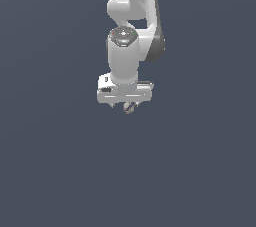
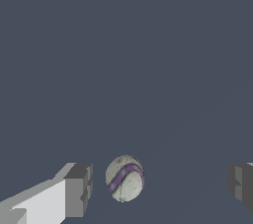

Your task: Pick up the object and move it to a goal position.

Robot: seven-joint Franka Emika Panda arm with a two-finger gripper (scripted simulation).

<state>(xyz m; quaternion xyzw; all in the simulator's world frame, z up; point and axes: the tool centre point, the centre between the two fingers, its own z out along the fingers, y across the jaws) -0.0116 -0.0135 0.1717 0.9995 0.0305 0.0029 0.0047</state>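
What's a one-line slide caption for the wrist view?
Wrist view: open gripper straddling the small grey ball with a purple streak, nearer one finger, neither touching.

The arm (image 1: 132, 1) is cut off by the exterior view's top edge.

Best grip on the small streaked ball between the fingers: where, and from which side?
Grip the ball across its widest middle, one finger on each opposite side, coming straight down from above. It is roundish with no handle or edge, so only a centred pinch should hold. The gripper is open, and the ball sits nearer one finger, so re-centre first.
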